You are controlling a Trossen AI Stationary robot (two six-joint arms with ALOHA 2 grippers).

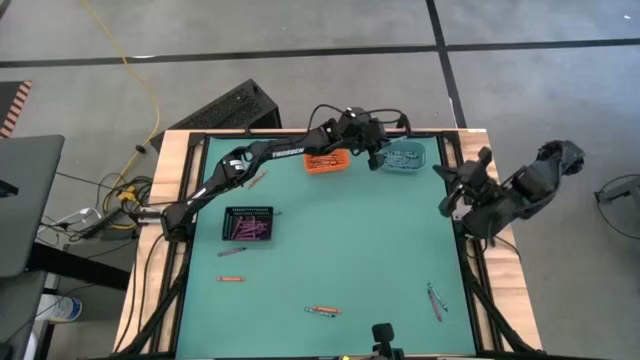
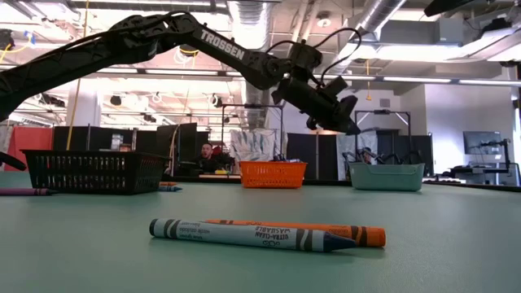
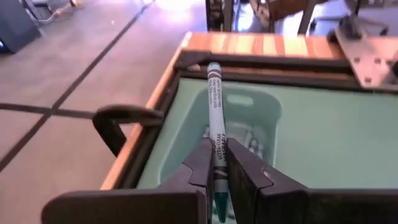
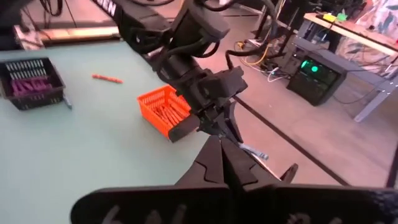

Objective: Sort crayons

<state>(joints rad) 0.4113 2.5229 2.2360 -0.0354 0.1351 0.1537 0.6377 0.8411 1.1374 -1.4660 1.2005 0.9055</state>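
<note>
My left gripper [image 3: 219,163] hangs over the teal bin [image 3: 186,134] at the table's far right, shut on a blue-teal crayon [image 3: 215,106]. The same gripper [image 1: 382,150] shows between the orange bin [image 1: 325,161] and the teal bin [image 1: 405,157]. Orange crayons fill the orange bin, and purple ones lie in the black bin [image 1: 248,224]. My right gripper [image 4: 221,163] is shut on nothing, drawn back at the table's right edge [image 1: 452,195]. Loose crayons lie on the mat: an orange one [image 1: 231,279], a pair [image 1: 322,311], a teal one and a purple one. My left gripper pinches the blue-teal crayon between its two fingers [image 3: 202,163], on the part of its wrapper [image 3: 216,152] near the pointed end. The crayon lies along the fingers and juts well out past their tips. It is lifted clear, slanting a little downward above the teal bin.
The pair of crayons near the front edge lies close to the low camera, teal [image 2: 244,234] before orange [image 2: 358,235]. More loose crayons [image 1: 232,251] lie near the black bin and the left arm [image 1: 255,180]. A black frame [image 1: 470,150] rims the mat.
</note>
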